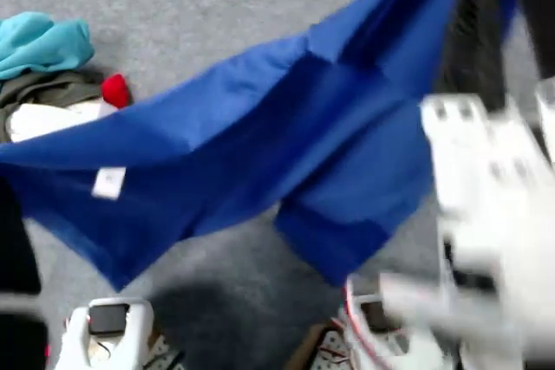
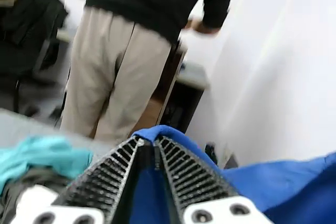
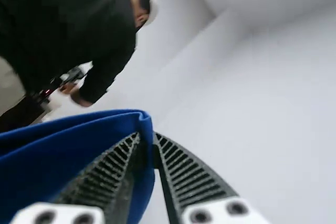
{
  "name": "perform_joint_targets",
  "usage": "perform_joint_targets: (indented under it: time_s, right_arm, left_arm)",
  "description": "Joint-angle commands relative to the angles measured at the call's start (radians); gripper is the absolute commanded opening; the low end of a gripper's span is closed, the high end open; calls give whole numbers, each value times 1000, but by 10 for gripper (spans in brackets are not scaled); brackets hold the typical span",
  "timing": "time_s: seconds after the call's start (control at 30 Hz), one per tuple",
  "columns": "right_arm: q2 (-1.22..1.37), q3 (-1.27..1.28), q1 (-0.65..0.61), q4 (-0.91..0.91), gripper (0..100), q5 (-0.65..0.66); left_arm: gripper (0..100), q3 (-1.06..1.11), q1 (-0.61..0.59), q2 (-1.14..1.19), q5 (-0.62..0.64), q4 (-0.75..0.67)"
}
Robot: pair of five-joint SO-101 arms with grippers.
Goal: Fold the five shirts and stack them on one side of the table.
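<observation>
High view: blue shirt, diagonal span

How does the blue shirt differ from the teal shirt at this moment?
The blue shirt hangs stretched out above the table, pinched by the left gripper and the right gripper; the teal shirt lies crumpled on it, ungripped. The blue shirt shows a white label; the teal shirt shows none. Both are unfolded.

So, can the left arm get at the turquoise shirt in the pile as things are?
Probably not yet: the left pincer is shut on the blue shirt, so it must release that first; the turquoise shirt itself lies uncovered.
</observation>
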Motion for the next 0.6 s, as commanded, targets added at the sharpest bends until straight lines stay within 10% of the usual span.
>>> perform_joint_targets:
  time_s: [0.0, 0.57]
  right_arm:
    - [-73, -25, 19, -3, 2, 0]
    - [-182, -28, 101, 81, 2, 9]
  left_arm:
    - [19, -101, 0, 4, 2, 25]
    - [19, 373, 9, -183, 2, 29]
